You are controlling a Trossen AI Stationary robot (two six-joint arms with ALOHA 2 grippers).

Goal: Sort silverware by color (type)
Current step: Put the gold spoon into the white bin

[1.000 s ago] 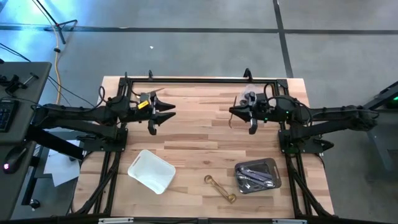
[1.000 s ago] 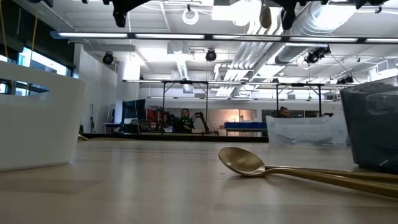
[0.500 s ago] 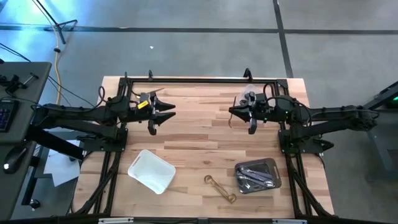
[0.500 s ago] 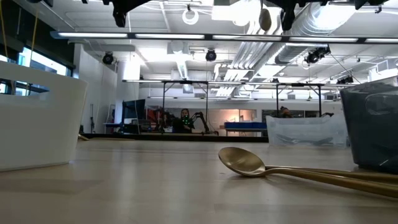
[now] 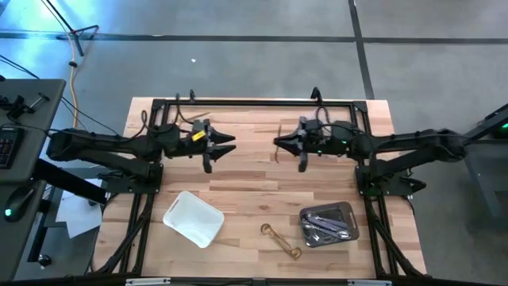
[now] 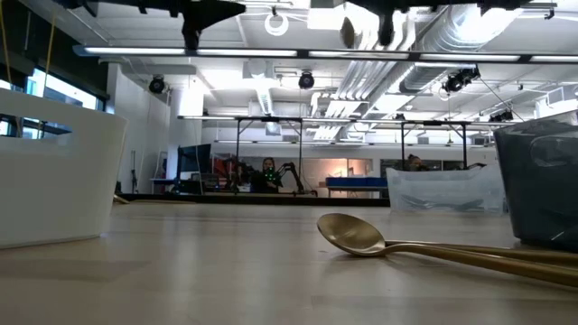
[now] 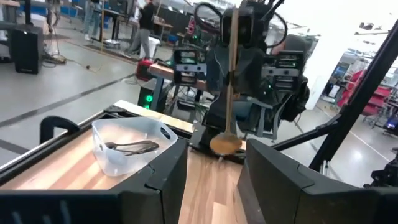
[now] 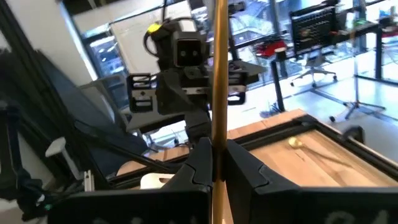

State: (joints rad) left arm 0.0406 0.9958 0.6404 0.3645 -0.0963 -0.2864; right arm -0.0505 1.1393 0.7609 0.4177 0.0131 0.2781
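From above, I saw both arms reaching in over the far half of the worktop [image 5: 254, 179], their pincers facing each other and well apart. The right pincer [image 5: 279, 148] was clamped on a gold spoon [image 8: 218, 74]; in the right wrist view its handle ran straight up from between the two closed fingers [image 8: 199, 163], and in the left wrist view the same spoon hung upright with its bowl down, well above the wood. The left pincer [image 5: 225, 146] carried nothing, its two fingers [image 7: 155, 174] standing parted with bare worktop showing in the gap. Toward the near edge, a white tray [image 5: 193, 218] sat at an angle on the left side, and a dark grey tray [image 5: 329, 223] sat on the right, holding several silver and dark utensils [image 5: 324, 225]. Between the two trays, just beside the dark grey one, gold spoons [image 5: 281, 241] lay flat on the wood; I could not tell from above how many there were. In the low view a gold spoon bowl rested on the surface, its handle running toward the dark grey tray.
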